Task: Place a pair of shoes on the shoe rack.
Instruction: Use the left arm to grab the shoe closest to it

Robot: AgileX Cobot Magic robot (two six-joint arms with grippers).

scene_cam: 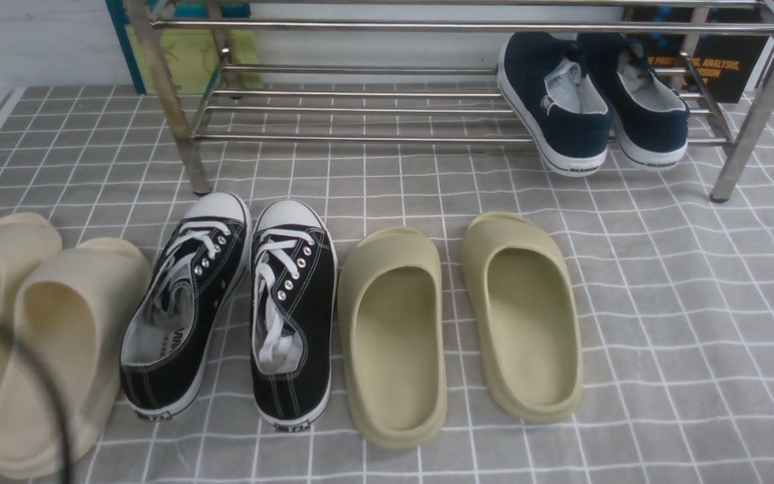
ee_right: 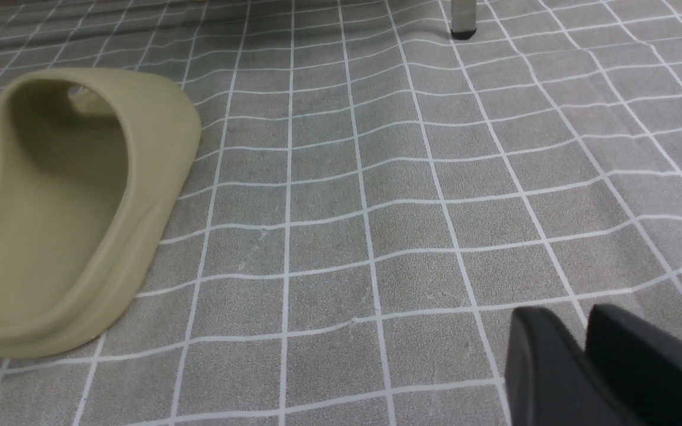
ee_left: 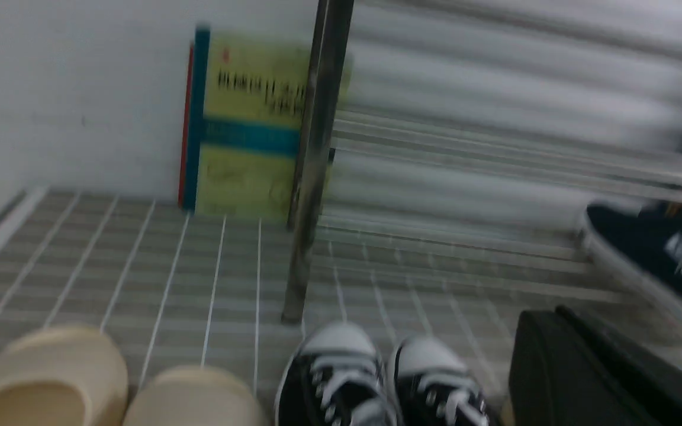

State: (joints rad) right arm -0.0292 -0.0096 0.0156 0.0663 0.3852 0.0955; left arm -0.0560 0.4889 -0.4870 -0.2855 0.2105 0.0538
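The pair of shoes, two black sneakers with white toe caps, stands side by side on the grey tiled mat, the left one (scene_cam: 185,309) and the right one (scene_cam: 293,316), toes towards the shoe rack (scene_cam: 427,27). The rack's chrome bars run across the back. Neither gripper appears in the front view. In the blurred left wrist view my left gripper (ee_left: 548,313) is shut and empty, hanging just right of the sneakers' toes (ee_left: 332,378) and short of a rack leg (ee_left: 314,165). My right gripper (ee_right: 569,316) shows a narrow gap between its fingers, holds nothing, and hovers over bare mat right of an olive slipper (ee_right: 74,207).
Two navy slip-on sneakers (scene_cam: 555,101) rest on the rack's lower shelf at the right. Olive slippers (scene_cam: 394,336) lie right of the black sneakers, beige slippers (scene_cam: 58,349) to their left. A yellow-green book (scene_cam: 189,54) leans on the wall behind the rack. A black cable (scene_cam: 37,376) crosses the front left corner.
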